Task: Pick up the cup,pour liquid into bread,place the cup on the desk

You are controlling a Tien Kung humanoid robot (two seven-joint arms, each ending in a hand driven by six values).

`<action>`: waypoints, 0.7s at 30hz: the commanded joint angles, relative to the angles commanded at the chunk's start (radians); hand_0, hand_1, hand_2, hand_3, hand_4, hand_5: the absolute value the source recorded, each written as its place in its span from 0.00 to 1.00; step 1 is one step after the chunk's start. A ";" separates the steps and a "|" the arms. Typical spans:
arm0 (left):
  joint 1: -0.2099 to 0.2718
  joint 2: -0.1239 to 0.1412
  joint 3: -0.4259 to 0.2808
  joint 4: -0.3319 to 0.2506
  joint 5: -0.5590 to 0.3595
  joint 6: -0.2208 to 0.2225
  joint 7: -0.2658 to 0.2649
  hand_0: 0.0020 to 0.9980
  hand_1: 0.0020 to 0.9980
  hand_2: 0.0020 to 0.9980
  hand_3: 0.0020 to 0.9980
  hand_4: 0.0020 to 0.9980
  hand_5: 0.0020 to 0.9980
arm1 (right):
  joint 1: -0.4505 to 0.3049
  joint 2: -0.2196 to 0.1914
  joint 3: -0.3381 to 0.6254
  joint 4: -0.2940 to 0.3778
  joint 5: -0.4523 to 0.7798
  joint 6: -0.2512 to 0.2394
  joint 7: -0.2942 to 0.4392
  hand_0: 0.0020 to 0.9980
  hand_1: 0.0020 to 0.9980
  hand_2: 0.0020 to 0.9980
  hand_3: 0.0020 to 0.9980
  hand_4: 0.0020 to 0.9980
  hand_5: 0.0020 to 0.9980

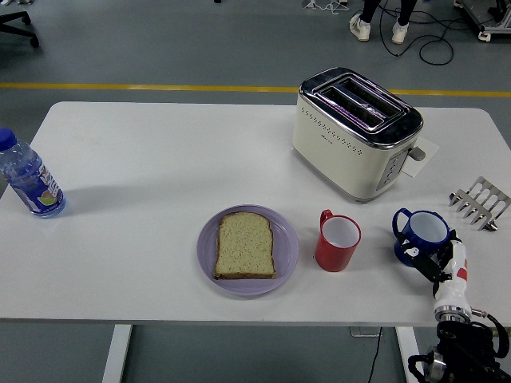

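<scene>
At the far left edge of the white table (144, 159) stands one water bottle (29, 185), upright, well apart from everything else. Near the front centre lies one lilac plate (206, 254) carrying one slice of bread (245, 245), flat on it. Just right of the plate stands one red cup (337, 241), upright, mouth open upward, its handle turned mostly toward the back. Behind it, further back, sits one cream toaster (355, 132) with two slots. Right of the red cup, with a clear gap between, stands one blue cup (423, 234), upright, its handle pointing left toward the red cup. One metal toast rack (481, 202) lies near the right edge, behind the blue cup. The right hand (444, 263) comes up from the lower right corner and sits against the blue cup's near right side; whether its fingers are closed on the cup or only touching it cannot be told. The left hand is not visible. The deciding relation: the blue cup lies just ahead and left of the right hand, and the bread lies well to the left, beyond the red cup. In judgement, any pour needs a leftward carry past the red cup, with some risk of clipping it.
</scene>
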 joint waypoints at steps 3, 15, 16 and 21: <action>0.002 0.000 0.003 0.000 0.000 0.000 0.000 0.63 0.64 0.65 0.51 0.24 0.86 | -0.001 0.000 -0.002 0.000 0.010 -0.002 0.000 0.69 0.64 0.68 0.78 0.86 0.03; -0.001 0.001 -0.002 -0.001 0.002 -0.001 0.000 0.63 0.64 0.65 0.51 0.24 0.86 | -0.001 0.002 0.010 0.004 0.038 0.009 0.000 0.64 0.60 0.64 0.74 0.82 0.00; -0.002 0.001 -0.003 -0.001 0.002 -0.001 0.000 0.63 0.64 0.65 0.51 0.24 0.86 | -0.001 0.002 0.013 0.005 0.038 0.010 0.000 0.64 0.60 0.64 0.74 0.82 0.00; -0.005 0.001 -0.008 -0.001 0.006 0.000 0.000 0.63 0.64 0.65 0.51 0.24 0.86 | -0.005 0.004 0.041 0.017 0.034 0.017 0.000 0.64 0.60 0.63 0.73 0.80 0.00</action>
